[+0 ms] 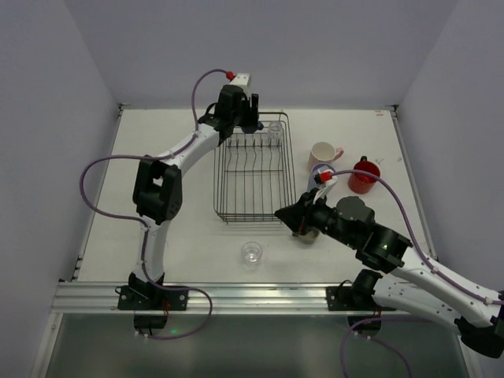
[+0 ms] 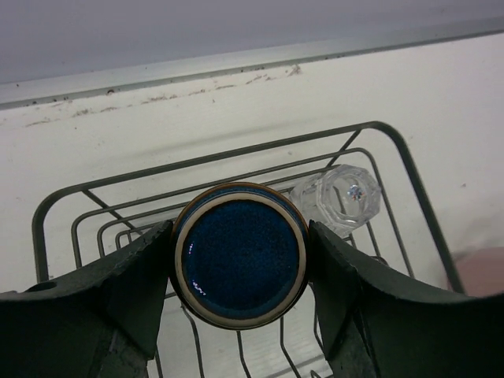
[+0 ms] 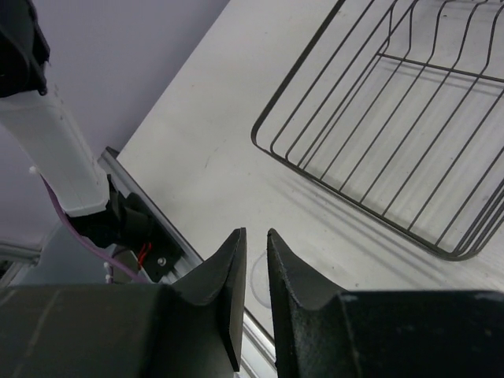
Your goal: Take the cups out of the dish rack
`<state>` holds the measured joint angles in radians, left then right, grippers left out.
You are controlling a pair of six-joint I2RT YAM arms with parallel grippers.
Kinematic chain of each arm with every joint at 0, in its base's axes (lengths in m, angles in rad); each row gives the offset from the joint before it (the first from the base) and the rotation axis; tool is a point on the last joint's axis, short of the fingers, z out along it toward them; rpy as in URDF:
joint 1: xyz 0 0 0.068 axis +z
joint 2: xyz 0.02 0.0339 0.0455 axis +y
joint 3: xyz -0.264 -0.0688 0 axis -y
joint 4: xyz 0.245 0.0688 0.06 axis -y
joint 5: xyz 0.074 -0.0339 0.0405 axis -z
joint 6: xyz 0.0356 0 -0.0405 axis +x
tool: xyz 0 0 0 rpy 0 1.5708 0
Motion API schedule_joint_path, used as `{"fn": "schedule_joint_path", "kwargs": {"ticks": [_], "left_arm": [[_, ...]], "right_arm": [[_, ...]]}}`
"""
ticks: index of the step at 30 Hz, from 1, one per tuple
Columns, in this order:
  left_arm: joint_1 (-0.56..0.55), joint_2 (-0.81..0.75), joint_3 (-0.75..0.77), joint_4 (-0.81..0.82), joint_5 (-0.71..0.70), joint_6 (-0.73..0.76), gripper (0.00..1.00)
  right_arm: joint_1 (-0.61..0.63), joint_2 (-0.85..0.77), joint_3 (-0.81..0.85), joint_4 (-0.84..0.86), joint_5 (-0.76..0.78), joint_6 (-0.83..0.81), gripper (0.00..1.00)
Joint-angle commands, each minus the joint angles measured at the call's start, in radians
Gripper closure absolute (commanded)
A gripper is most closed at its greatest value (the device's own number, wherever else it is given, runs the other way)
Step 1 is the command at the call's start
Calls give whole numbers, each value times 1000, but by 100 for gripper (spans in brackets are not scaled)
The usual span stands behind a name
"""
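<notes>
The dark wire dish rack (image 1: 253,169) stands mid-table. My left gripper (image 1: 250,116) is at its far end, shut on a dark blue cup (image 2: 239,256) whose base faces the left wrist camera; the fingers (image 2: 150,276) press both its sides. That cup is hidden in the top view. A clear glass (image 2: 339,197) lies in the rack's far right corner (image 1: 275,132). My right gripper (image 1: 285,213) hovers by the rack's near right corner, almost shut and empty (image 3: 253,235). Another clear glass (image 1: 251,252) stands on the table in front of the rack.
Right of the rack stand a pink mug (image 1: 323,153), a light blue cup (image 1: 319,169) and a red mug (image 1: 363,177). An olive-green cup (image 1: 309,235) sits partly under my right arm. The table's metal front rail (image 1: 236,295) runs along the near edge.
</notes>
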<state>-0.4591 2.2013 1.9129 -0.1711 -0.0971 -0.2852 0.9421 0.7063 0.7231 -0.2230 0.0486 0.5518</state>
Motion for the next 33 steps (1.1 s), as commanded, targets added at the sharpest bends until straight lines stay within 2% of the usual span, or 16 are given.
{"fn": "schedule_joint_path", "kwargs": {"ticks": [1,4,8,15,20,22,25,29,33], "left_arm": [[22,-159,-40,117,79,-55,86],[31,-240,-121,151,158,-118,88],[40,-386,-274,297,286,-215,88],[42,-687,-737,622,517,-485,89],[40,-857,-1015,883,586,-693,92],[36,-905,-1072,961,596,-767,93],[33,-946,-1134,981,593,-828,94],[23,-977,-1177,1006,582,-923,95],[7,-1006,-1198,1003,574,-1002,96]], "right_arm": [[-2,2,9,117,9,33,79],[-2,-11,15,140,51,54,76],[-2,-88,3,195,109,128,72],[-3,-105,2,258,117,186,57],[-3,-99,-11,324,149,234,45],[-5,-84,-20,355,146,235,42],[-6,-30,-13,376,64,192,42],[-6,27,7,381,-24,42,43],[-6,4,-8,393,-21,-78,44]]}}
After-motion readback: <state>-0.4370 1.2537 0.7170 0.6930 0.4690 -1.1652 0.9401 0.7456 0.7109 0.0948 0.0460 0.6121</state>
